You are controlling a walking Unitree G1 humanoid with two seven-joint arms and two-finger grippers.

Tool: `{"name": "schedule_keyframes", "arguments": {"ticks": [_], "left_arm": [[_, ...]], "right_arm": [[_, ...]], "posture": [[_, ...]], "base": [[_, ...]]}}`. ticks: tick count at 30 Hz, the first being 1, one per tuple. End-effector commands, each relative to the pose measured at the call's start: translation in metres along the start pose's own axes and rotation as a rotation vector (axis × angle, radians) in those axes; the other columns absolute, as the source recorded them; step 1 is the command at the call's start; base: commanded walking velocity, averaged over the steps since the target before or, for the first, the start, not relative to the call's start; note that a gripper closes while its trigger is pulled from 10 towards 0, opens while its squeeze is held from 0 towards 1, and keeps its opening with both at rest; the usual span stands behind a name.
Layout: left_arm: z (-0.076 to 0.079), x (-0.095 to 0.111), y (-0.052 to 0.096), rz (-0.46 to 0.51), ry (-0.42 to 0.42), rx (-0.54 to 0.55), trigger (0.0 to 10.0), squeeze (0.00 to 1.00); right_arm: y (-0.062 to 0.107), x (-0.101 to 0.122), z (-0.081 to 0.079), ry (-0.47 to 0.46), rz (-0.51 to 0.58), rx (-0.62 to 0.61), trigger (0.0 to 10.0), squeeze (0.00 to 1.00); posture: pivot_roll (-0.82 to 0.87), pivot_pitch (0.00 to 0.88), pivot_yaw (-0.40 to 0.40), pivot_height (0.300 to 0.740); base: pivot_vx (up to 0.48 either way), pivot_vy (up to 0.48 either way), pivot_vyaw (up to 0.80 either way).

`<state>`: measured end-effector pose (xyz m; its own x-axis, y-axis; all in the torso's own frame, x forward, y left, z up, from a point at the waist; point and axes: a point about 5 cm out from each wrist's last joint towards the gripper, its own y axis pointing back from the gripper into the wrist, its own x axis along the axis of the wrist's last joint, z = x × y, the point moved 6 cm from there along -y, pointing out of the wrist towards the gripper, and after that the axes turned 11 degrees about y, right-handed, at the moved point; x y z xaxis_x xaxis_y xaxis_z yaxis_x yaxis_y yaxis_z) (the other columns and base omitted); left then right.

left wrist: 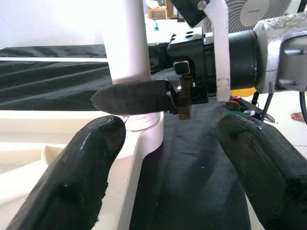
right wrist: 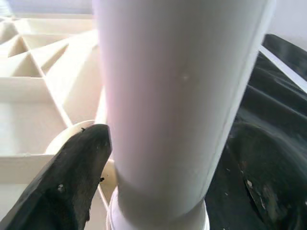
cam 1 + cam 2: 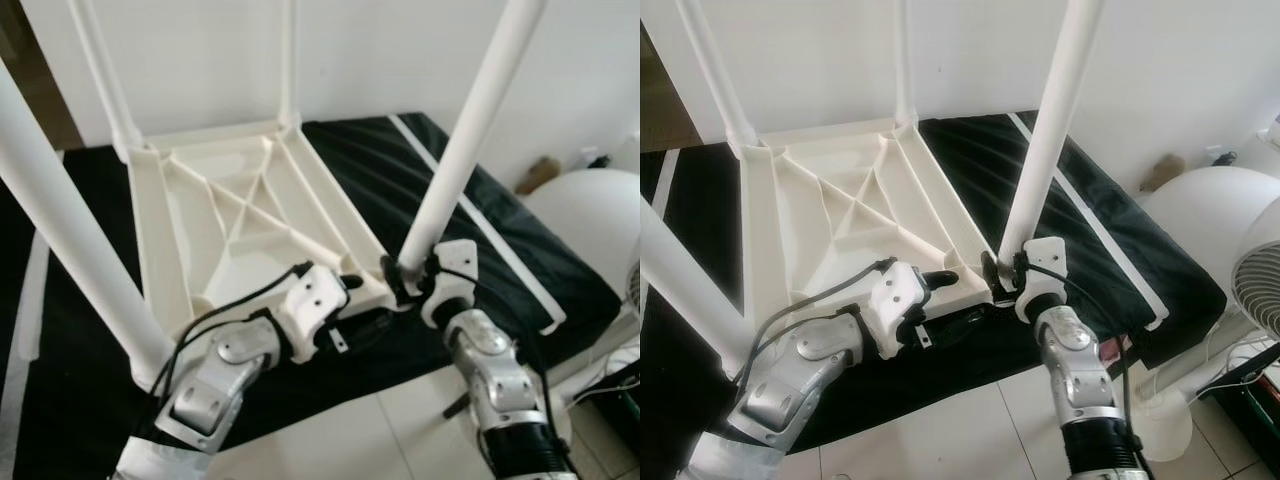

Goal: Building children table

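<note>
The right gripper (image 3: 408, 272) has its jaws clenched round the base of one white plastic tube leg (image 3: 462, 152). The left gripper (image 3: 345, 300) sits just beside it at the near edge, jaws released. The cream ribbed plastic tabletop (image 3: 240, 215) lies upside down on a black fabric cover (image 3: 430, 190), with four legs standing up.
</note>
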<state>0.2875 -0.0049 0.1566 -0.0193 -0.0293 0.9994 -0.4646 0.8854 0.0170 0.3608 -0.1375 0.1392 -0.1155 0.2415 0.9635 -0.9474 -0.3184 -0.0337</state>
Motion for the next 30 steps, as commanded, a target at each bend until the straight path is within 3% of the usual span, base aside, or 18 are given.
{"name": "schedule_keyframes", "arguments": {"ticks": [1,14,24,25,28,29,30], "left_arm": [[0.002,0.002,-0.001,-0.005,-0.016,-0.024,10.0,0.00],[0.005,0.000,-0.002,-0.017,-0.031,-0.034,10.0,0.00],[0.004,0.002,-0.002,-0.016,-0.045,-0.033,10.0,0.00],[0.003,0.002,-0.002,-0.017,-0.046,-0.033,10.0,0.00],[0.003,0.002,-0.002,-0.018,-0.046,-0.031,10.0,0.00],[0.002,0.001,-0.001,-0.018,-0.046,-0.030,10.0,0.00],[0.002,0.001,-0.001,-0.019,-0.046,-0.030,10.0,0.00]], "right_arm": [[0.001,-0.004,-0.004,0.024,-0.002,0.065,10.0,0.00],[-0.008,-0.009,0.000,0.099,-0.008,0.201,10.0,0.00],[-0.020,-0.013,-0.008,0.135,-0.010,0.302,10.0,0.00],[-0.020,-0.013,-0.008,0.135,-0.011,0.308,4.5,0.00],[-0.019,-0.014,-0.009,0.140,-0.014,0.312,4.5,0.00],[-0.019,-0.015,-0.009,0.143,-0.017,0.313,0.5,0.00],[-0.019,-0.016,-0.008,0.145,-0.018,0.313,0.0,0.00]], "posture": [[-0.04,0.030,-0.042,0.740],[-0.03,0.020,-0.043,0.740],[-0.01,0.008,-0.041,0.740],[-0.01,0.008,-0.041,0.740],[-0.01,0.008,-0.041,0.740],[-0.01,0.007,-0.043,0.740],[-0.01,0.007,-0.043,0.740]], "base": [[0.000,0.000,0.00],[0.000,0.000,0.00],[0.000,0.000,0.00],[0.000,0.000,0.00],[0.000,0.000,0.00],[0.000,0.000,0.00],[0.000,0.000,0.00]]}}
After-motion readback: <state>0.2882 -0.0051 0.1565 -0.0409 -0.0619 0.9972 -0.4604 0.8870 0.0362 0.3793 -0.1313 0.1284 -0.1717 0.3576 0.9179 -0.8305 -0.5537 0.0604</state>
